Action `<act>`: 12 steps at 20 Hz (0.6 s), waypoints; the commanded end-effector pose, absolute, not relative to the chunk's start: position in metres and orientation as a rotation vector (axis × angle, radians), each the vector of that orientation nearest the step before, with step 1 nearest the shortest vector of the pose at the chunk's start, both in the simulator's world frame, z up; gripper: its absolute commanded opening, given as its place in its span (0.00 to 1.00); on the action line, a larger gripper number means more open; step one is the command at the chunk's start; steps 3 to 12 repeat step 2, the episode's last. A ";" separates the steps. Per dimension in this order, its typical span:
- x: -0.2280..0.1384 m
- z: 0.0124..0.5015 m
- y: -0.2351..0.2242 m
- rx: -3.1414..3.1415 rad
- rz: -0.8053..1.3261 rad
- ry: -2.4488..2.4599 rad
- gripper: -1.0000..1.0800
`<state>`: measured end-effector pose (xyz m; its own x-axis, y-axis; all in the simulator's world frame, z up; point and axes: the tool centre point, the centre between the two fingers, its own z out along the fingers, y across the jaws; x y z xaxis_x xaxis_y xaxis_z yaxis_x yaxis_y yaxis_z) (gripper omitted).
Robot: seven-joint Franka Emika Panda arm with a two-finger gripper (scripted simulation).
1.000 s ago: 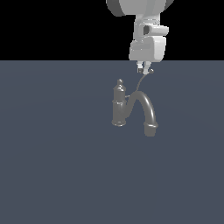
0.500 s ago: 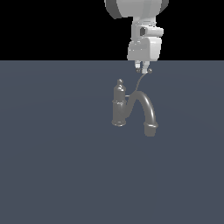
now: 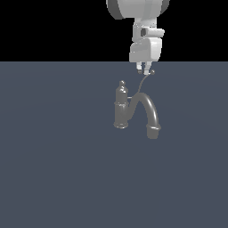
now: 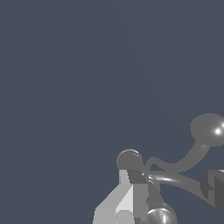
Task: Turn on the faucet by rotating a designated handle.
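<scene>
With its jaws a little apart, the white gripper (image 3: 146, 71) hangs beside the ball tip of the thin curved grey wire handle (image 3: 143, 82), rising from the dull grey gooseneck faucet (image 3: 122, 111) mid-floor, long axis steeply upward toward the gripper, so pushing sideways near that tip should swing it best.

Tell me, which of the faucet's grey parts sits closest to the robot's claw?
The handle: the thin curved wire lever, whose ball tip reaches up to the gripper. The thick arched spout and the knob topping the body lie lower, farther away.
</scene>
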<state>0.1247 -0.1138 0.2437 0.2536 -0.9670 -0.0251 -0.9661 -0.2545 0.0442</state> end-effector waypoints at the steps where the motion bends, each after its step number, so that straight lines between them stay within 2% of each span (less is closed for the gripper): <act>1: 0.145 0.243 -0.127 2.479 0.000 -1.931 0.00; 12: 0.145 0.243 -0.127 2.479 0.000 -1.931 0.00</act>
